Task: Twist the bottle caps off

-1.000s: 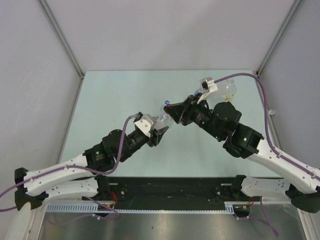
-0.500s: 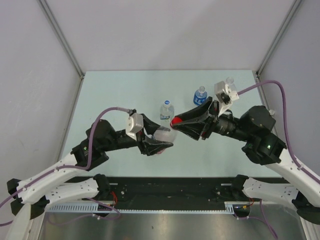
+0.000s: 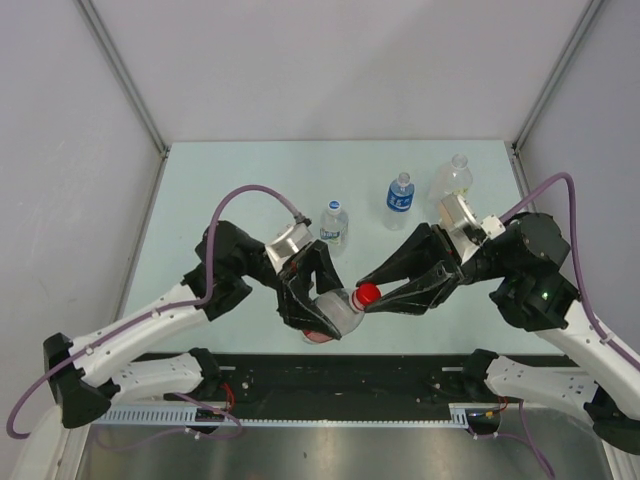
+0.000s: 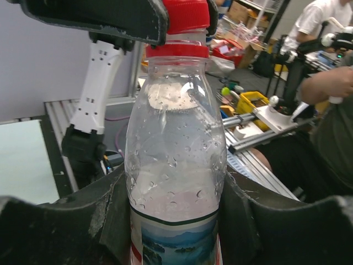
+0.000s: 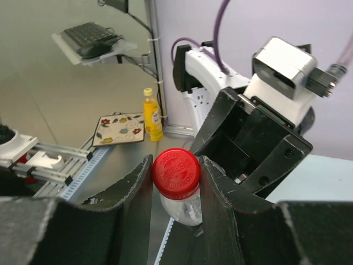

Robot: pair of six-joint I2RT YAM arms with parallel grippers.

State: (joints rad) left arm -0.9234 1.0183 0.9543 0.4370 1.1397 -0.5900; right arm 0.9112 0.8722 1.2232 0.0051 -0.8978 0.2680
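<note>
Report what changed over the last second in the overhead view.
Both arms pulled back toward the near edge, carrying the red-labelled bottle with them. The left gripper holds its body, tilted, and the right gripper is closed on the red cap. The white-and-blue-labelled bottle, the blue-labelled bottle and the larger bottle stayed upright at the far side.

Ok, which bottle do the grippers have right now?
The red-capped bottle, tilted: the left gripper holds its body and the right gripper pinches its cap. The blue-capped bottle and the white-capped ones stand free behind.
</note>
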